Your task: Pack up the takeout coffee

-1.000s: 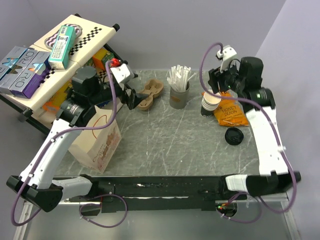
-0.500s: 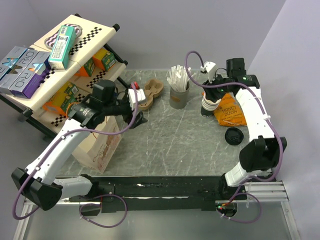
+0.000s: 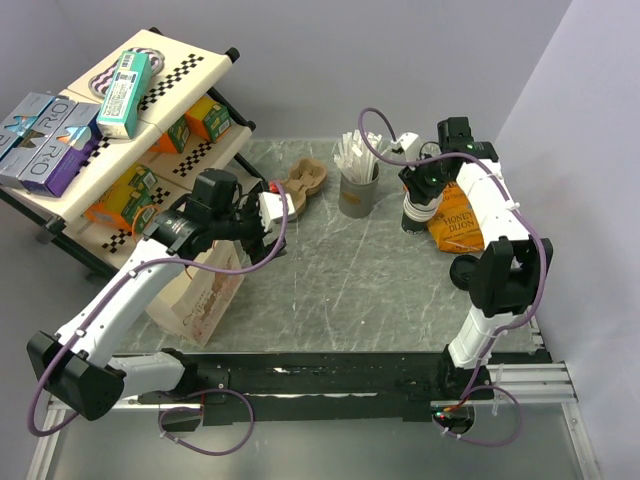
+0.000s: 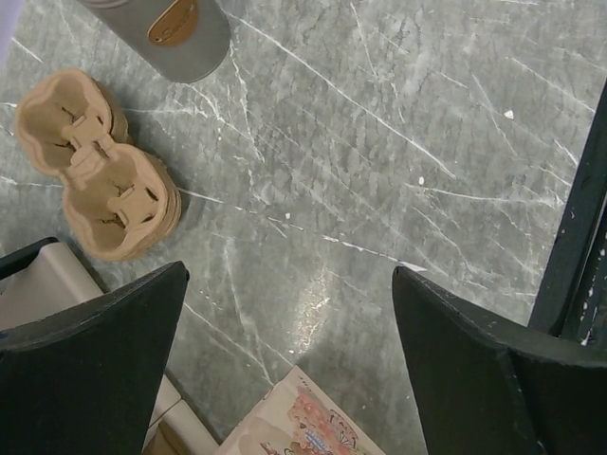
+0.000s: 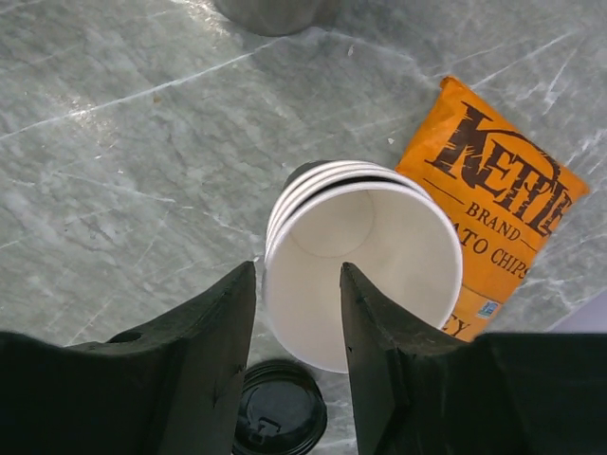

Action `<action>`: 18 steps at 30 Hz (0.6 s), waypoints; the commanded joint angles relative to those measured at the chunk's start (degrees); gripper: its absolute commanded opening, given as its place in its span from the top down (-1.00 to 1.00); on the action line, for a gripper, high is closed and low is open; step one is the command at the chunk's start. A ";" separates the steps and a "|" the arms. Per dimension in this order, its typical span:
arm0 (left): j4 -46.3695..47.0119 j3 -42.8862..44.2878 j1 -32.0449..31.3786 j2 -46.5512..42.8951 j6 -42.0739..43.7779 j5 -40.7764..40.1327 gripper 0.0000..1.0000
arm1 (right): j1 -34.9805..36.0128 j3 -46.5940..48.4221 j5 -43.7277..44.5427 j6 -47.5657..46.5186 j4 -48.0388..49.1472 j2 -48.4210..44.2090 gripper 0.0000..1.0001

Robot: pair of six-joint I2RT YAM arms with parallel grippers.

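The takeout coffee is mostly hidden: only a dark rounded edge [image 5: 300, 173] peeks out behind the stack of white paper cups [image 5: 365, 256], and a dark base [image 3: 411, 224] shows under the stack [image 3: 421, 205] in the top view. My right gripper [image 5: 297, 270] [image 3: 420, 184] is open right above the stack, one finger outside the rim, the other over the cup's mouth. My left gripper [image 4: 289, 275] [image 3: 268, 215] is wide open and empty over the table, beside the paper bag [image 3: 200, 285] [image 4: 303, 427].
A loose black lid [image 5: 280, 408] [image 3: 467, 271] lies near the stack. An orange chip bag [image 5: 493, 199] [image 3: 455, 228] lies to its right. A grey straw holder [image 3: 358, 190] [image 4: 171, 33] and a cardboard cup carrier [image 3: 303, 185] [image 4: 100, 175] stand at the back. A snack shelf [image 3: 100, 130] stands at left.
My left gripper has left the cup carrier and swung nearer, beside the bag's top edge. My right wrist has moved left and down over the white cup stack.
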 commanded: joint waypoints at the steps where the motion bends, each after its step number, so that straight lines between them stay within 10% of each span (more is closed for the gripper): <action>1: 1.82 1.00 -0.26 0.64 1.08 -0.43 -0.92 | -0.26 3.86 0.76 -1.22 -0.56 1.18 0.06; 18: 4.63 3.02 -0.26 2.13 -0.58 -2.90 -0.93 | -0.35 4.75 -2.58 -1.84 -1.97 -0.74 0.03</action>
